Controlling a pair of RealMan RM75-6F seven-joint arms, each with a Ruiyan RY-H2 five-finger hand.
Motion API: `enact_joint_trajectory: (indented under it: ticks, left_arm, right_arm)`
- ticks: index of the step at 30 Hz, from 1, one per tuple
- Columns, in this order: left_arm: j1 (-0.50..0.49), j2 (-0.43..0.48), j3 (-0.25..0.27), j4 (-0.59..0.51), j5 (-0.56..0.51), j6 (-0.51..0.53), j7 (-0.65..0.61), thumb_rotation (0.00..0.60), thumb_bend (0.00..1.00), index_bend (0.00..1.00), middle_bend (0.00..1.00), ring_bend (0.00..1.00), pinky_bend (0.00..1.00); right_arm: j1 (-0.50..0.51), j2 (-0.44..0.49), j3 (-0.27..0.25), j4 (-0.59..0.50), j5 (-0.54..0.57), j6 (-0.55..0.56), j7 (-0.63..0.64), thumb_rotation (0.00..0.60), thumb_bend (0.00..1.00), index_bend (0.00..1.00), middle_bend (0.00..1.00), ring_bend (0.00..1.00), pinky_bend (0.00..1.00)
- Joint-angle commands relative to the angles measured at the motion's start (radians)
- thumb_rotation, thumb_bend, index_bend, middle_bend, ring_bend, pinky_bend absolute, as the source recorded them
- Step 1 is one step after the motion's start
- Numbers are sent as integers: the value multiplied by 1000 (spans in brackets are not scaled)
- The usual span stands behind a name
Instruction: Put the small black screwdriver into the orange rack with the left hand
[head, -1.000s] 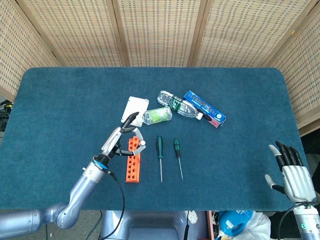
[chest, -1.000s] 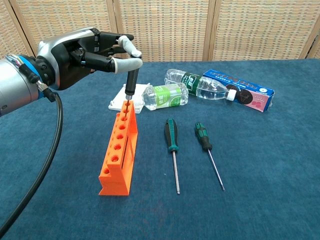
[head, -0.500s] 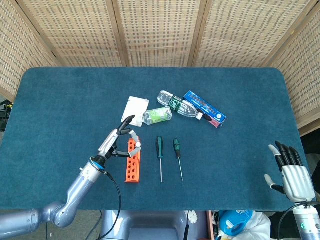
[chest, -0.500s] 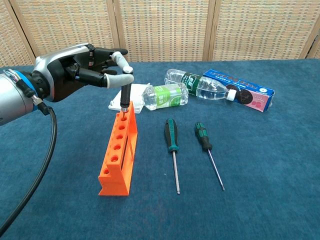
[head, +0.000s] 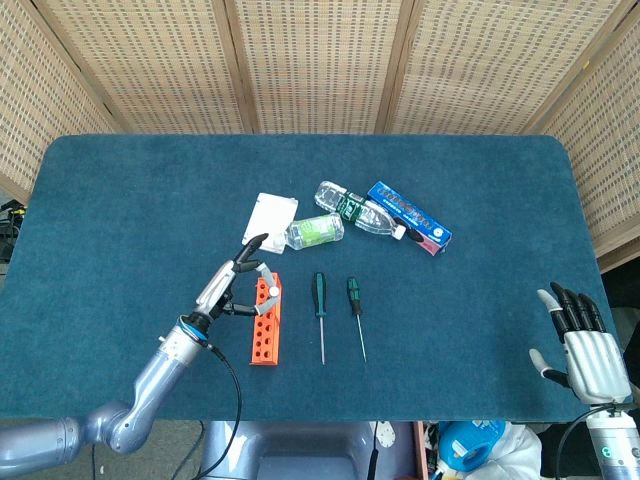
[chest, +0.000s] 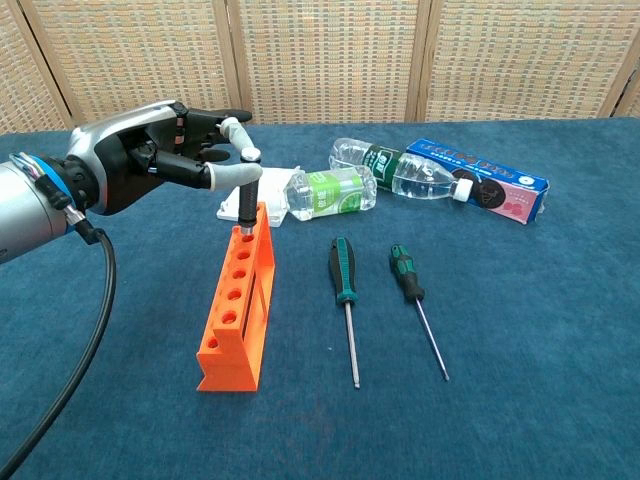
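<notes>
The small black screwdriver (chest: 246, 205) is a short tool with a dark, ribbed plastic handle and a thin metal shaft. It stands upright in a hole near the far end of the long orange plastic rack (chest: 240, 298), which carries round holes along its top. Only the handle and a sliver of shaft show above the rack; the rest of the shaft is hidden inside the hole, and in the head view the tool is mostly covered by the fingers. Its long axis runs near vertical, tip down into the rack, handle end up.

The left hand (chest: 150, 165) reaches in from the left, and its pale fingertips (chest: 243, 172) pinch the top of the handle between thumb and a finger, the other fingers spread above. The right hand (head: 582, 345) hovers at the near right edge of the blue felt-covered table (head: 120, 200), holding nothing, fingers straight and slightly apart; its wrist is cut off by the frame edge.
</notes>
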Motion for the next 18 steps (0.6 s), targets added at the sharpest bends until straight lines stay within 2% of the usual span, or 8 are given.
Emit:
enact_joint_trajectory:
  ticks: [1, 18]
  left_arm:
    - [-2, 0, -2, 5, -3, -2, 0, 600, 413, 706, 39, 0, 0]
    - [-8, -17, 5, 33, -6, -16, -8, 600, 412, 706, 39, 0, 0]
  right_arm:
    - [0, 0, 0, 0, 0, 0, 0, 600, 281, 57, 0, 0, 0]
    - [-1, 2, 0, 0, 0, 2, 6, 600, 281, 57, 0, 0, 0]
